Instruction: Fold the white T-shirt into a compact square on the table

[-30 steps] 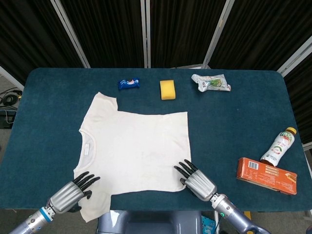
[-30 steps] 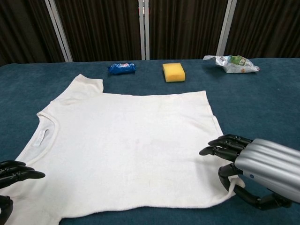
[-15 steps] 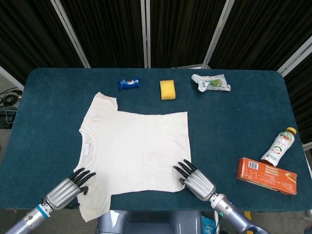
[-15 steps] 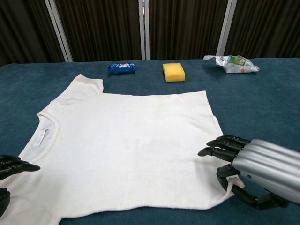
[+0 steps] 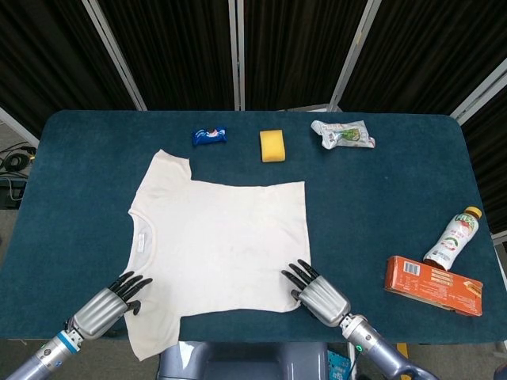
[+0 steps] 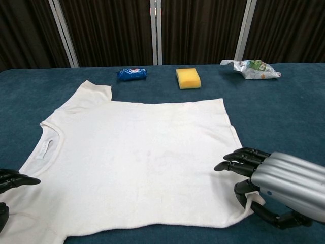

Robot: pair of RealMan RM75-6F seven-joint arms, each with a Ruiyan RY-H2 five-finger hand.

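Right hand point(image 6: 277, 188) pinches the T-shirt point(image 5: 222, 245) hem corner; left hand point(image 5: 103, 309), fingers apart, holds nothing. Lifting 1 corner alone could skew the fold.

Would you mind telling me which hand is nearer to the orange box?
Right. The right hand sits just left of the orange box; the left hand is across the T-shirt.

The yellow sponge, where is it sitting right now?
The yellow sponge lies near the table's far edge in the head view, between the blue snack packet and the crumpled wrapper, just beyond the white T-shirt.
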